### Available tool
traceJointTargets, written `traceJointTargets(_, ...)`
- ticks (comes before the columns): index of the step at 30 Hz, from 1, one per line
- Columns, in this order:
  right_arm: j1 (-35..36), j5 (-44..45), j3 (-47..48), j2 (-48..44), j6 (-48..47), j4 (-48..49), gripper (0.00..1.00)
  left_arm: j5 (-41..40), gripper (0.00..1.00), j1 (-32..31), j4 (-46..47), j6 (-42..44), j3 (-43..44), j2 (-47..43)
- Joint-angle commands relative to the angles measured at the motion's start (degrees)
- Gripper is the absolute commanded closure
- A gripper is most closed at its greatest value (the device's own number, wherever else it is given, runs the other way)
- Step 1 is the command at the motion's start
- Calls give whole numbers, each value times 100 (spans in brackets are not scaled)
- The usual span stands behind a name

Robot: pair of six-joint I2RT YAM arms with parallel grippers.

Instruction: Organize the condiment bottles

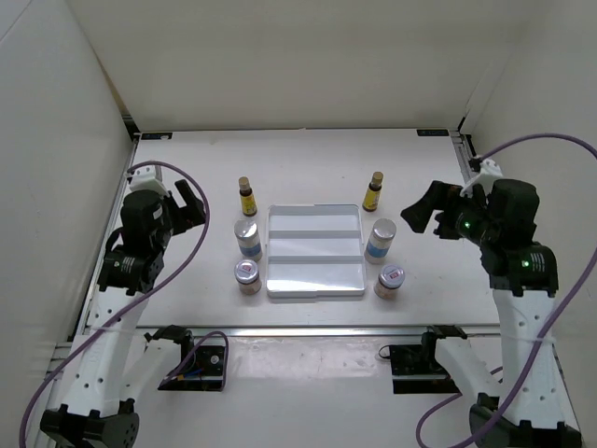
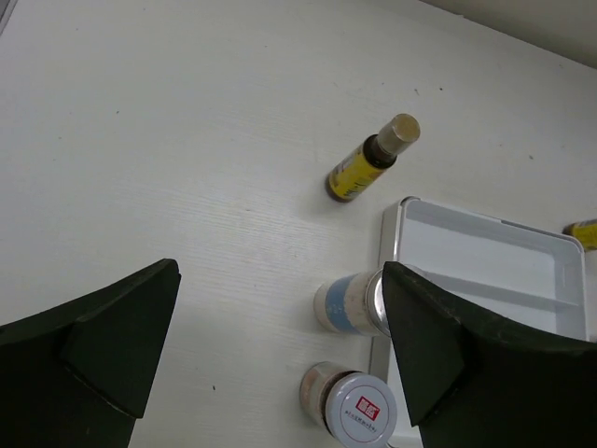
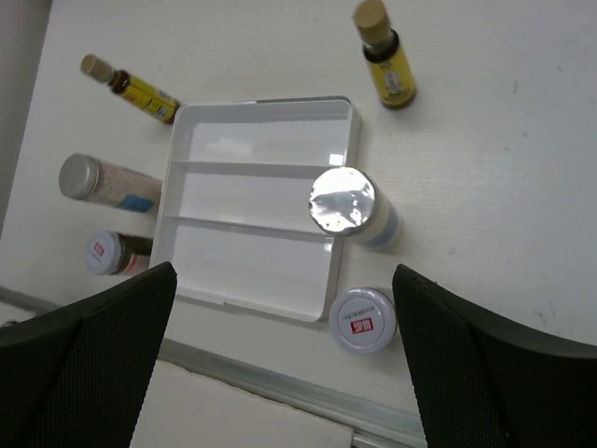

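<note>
Six condiment bottles stand on the table, three on each side of the white tray. On the left are a slim brown bottle, a blue-labelled jar and a pinkish jar. On the right are a brown bottle, a blue-labelled jar and a pinkish jar. My left gripper is open and empty, raised to the left of the left row. My right gripper is open and empty, raised to the right of the right row.
The tray has three stepped compartments with nothing in them. A metal rail runs along the table's near edge. White walls close in the back and both sides.
</note>
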Motion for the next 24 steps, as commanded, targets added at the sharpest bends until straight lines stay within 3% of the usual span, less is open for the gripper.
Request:
traceJointTargets(1, 104, 1694, -106, -210, 1503, -771, 0, -413, 0, -15, -115, -183, -26, 159)
traceJointTargets(3, 202, 2543, -159, -289, 2448, -1258, 0, -141, 0, -15, -115, -183, -26, 351)
traceJointTargets(6, 202, 1500, -449, -290, 1538, -933, 7, -35, 0, -15, -115, -131, 88, 554)
traceJointTargets(9, 202, 1683, -685, -79, 1484, -1214, 0, 96, 0, -15, -115, -209, 88, 616)
traceJointTargets(17, 316, 1385, -1108, 651, 1386, -1558, 0, -44, 0, -15, -115, -508, -105, 493)
traceJointTargets(24, 956, 1604, -1467, 1151, 1826, -1444, 1, -44, 0, -15, -115, -508, -105, 546)
